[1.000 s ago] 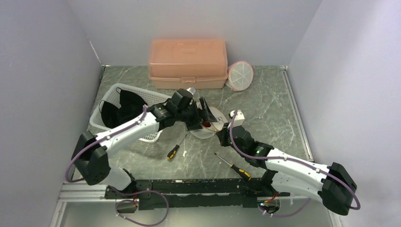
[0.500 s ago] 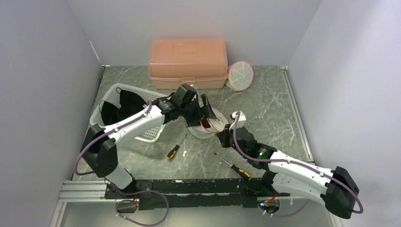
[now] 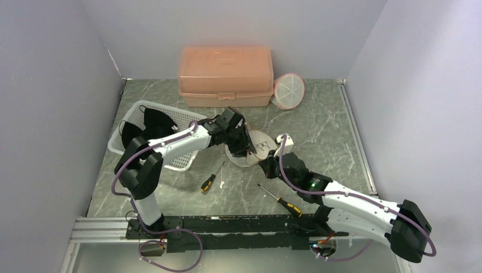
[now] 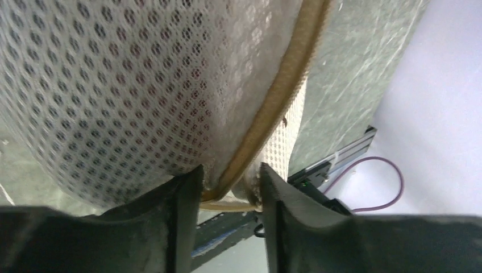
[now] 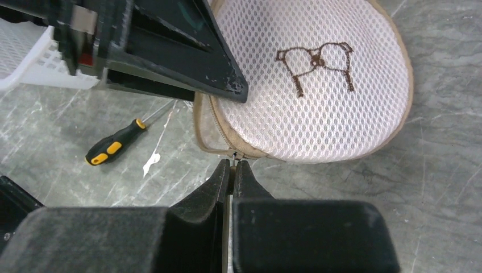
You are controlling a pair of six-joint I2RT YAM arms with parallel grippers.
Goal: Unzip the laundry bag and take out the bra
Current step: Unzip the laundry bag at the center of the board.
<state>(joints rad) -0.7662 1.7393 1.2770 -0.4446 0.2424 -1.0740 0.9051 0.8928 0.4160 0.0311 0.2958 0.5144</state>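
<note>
At mid-table, the bag (image 3: pixel 258 148) is sitting logo-up, open table (image 3: pixel 324 133) rightward; left gripper (image 4: pixel 230 181) jaws are closing on its rim (image 4: pixel 282 91), right gripper (image 5: pixel 233 168) jaws pinching its nearside zipper pull (image 5: pixel 233 156).

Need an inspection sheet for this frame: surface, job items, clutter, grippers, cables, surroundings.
Surface: marbled grey table; a white speck beside the short screwdriver.
Job's things: mesh bag on the table between the arms, bra drawing on top; zip pull at its near edge; the bra itself is not seen.
Clutter: short screwdriver; long screwdriver; white basket holding dark items; pink box; pink-rimmed pouch beside it.
Grippers: left gripper closing on the bag's rim; right gripper shut on the zip pull.
Cables: purple cables along both arms; no snag seen.
Surroundings: plain walls on three sides.
</note>
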